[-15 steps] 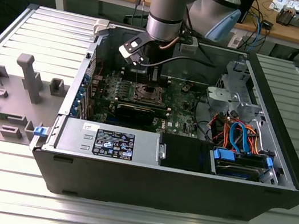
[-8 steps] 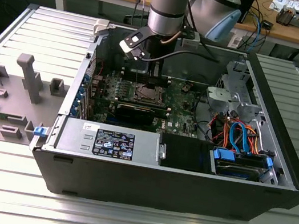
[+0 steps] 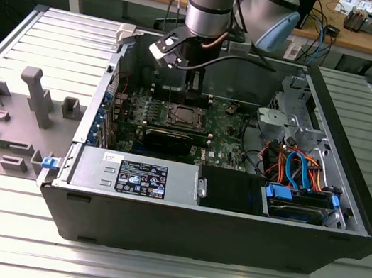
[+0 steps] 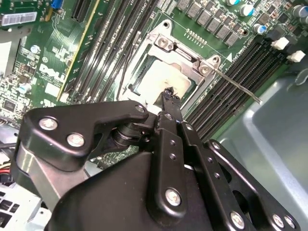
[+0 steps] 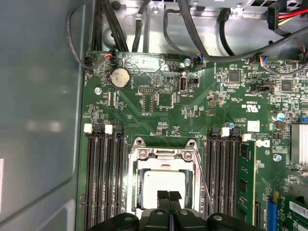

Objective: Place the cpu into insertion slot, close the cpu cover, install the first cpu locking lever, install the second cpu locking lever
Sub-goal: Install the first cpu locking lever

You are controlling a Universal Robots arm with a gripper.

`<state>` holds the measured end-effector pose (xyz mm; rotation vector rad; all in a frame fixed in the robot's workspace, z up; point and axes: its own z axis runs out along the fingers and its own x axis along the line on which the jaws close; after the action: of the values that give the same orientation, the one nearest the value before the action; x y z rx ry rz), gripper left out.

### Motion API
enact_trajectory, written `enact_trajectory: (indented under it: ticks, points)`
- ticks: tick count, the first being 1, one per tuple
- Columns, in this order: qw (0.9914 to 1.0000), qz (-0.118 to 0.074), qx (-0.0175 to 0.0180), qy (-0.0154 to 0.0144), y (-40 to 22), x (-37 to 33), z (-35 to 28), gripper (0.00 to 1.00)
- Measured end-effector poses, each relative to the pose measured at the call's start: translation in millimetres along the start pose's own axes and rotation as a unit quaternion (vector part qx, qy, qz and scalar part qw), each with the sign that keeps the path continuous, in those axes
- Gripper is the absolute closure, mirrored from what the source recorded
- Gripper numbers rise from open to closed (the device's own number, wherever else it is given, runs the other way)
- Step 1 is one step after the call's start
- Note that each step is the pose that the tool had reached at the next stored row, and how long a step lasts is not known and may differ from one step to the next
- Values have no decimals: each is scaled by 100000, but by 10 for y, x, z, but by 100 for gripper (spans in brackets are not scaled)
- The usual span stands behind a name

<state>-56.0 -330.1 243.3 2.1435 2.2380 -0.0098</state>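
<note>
One arm [image 3: 210, 3] reaches straight down, gripper [image 5: 169, 195] clenched, tips at the cpu [image 5: 163, 180]. The cpu lies in the slot [image 5: 131, 183], well inside the board's [image 5: 163, 120] edges, cover [image 5: 192, 185] flat around it.

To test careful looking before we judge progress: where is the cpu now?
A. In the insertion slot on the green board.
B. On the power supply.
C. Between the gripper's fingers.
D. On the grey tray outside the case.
A: in the first wrist view the cpu lies in the insertion slot, framed by the cpu cover, with the gripper close over it.
</note>
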Motion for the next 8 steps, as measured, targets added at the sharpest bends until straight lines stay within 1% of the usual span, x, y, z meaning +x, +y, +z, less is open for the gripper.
enact_trajectory:
  ticks: [5, 8]
  points:
    - [100000, -1, 1, -4, 3, -4, -121, 89]
    - [100000, 0, -2, 2, 3, -4, -126, 89]
